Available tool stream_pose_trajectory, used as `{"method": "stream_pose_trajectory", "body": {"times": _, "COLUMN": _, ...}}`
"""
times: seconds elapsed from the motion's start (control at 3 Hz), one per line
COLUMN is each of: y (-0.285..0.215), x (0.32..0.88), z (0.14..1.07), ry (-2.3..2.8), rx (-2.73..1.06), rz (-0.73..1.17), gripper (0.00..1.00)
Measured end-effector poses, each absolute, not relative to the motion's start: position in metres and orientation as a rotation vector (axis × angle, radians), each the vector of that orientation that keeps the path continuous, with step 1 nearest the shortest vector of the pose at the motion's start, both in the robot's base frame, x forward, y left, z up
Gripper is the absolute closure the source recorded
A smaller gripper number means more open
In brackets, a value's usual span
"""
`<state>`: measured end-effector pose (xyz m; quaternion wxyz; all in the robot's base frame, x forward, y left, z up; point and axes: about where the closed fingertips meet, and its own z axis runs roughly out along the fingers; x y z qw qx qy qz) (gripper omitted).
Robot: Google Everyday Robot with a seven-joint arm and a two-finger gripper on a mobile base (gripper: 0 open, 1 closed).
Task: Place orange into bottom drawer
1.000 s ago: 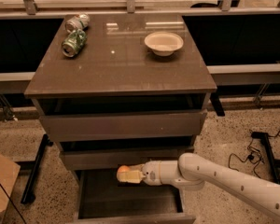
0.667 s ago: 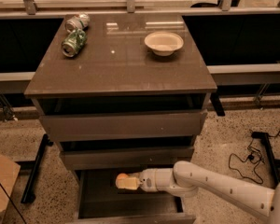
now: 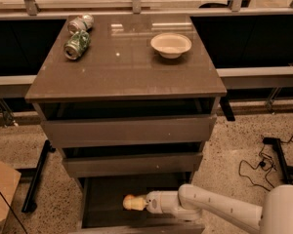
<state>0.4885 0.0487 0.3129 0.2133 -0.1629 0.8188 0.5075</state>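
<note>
The bottom drawer [image 3: 103, 193] is pulled open below the two wider drawers, and its dark inside shows. My gripper [image 3: 133, 202] reaches in from the right, low over the middle of the drawer. It is shut on the orange [image 3: 130, 202], a small pale orange lump at its tip. The white arm [image 3: 219, 211] runs off to the lower right corner.
On the cabinet top [image 3: 122, 67] stand a cream bowl [image 3: 171, 44] at the right and two crushed cans [image 3: 78, 44] at the back left. The two upper drawers [image 3: 129, 129] are slightly open. A cable [image 3: 256, 167] lies on the floor at the right, a cardboard box [image 3: 1, 189] at the left.
My gripper with the orange has moved straight down over the open bottom drawer.
</note>
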Motion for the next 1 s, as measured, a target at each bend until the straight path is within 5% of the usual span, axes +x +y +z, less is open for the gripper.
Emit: {"method": "stream_pose_trajectory", "body": {"times": 1.0, "y": 0.044, "x": 0.496, "z": 0.239, "ry": 2.372, "rx": -0.315, "rz": 1.37, "gripper": 1.0}}
